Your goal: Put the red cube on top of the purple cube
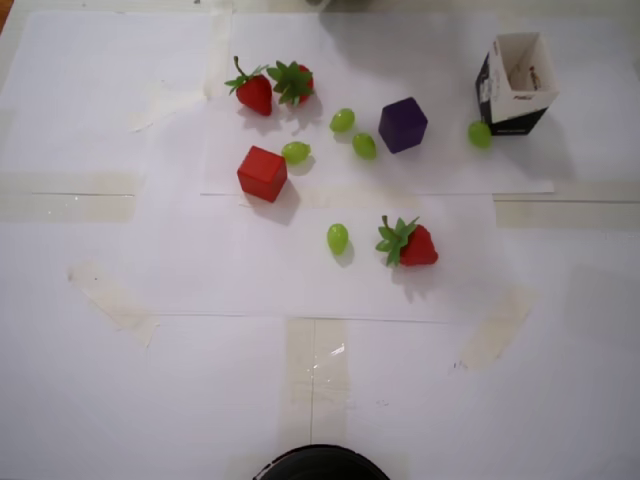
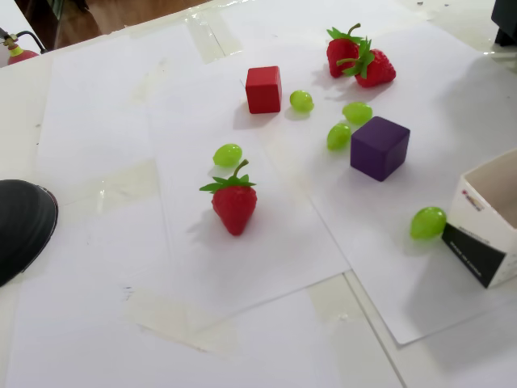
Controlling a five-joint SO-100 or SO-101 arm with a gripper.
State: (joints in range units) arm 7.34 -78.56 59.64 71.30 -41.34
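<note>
I am looking at the red cube (image 1: 262, 173) first, and it is sitting flat on the white paper (image 1: 150, 260), not lifted and not touched by anything. A green grape (image 1: 295, 152) is lying just beside it, toward the purple cube (image 1: 403, 125), which is resting on the same sheet well apart from the red one. In the fixed view the red cube (image 2: 263, 89) is showing near the top centre, and the purple cube (image 2: 380, 148) is lying lower and to the right, with two more grapes (image 2: 348, 124) close by its left, far side. Nothing is stacked on the purple block; its top face is bare.

So I am judging the task as not yet begun in any visible way: the pick, the carry and the placing are all still to do.

I am not seeing the gripper in either view. Only a dark corner at the top right edge of the fixed view may be part of the arm, and I cannot tell. The state of the jaws is therefore not something I can report.

Around the blocks, a pair of strawberries (image 1: 272, 86) is lying beyond the red cube, a single strawberry (image 1: 408, 243) and another grape (image 1: 337, 238) are sitting nearer the bottom of the overhead view, and a black-and-white paper box (image 1: 516, 82) with a grape (image 1: 480, 134) beside it is standing off to the right.
</note>
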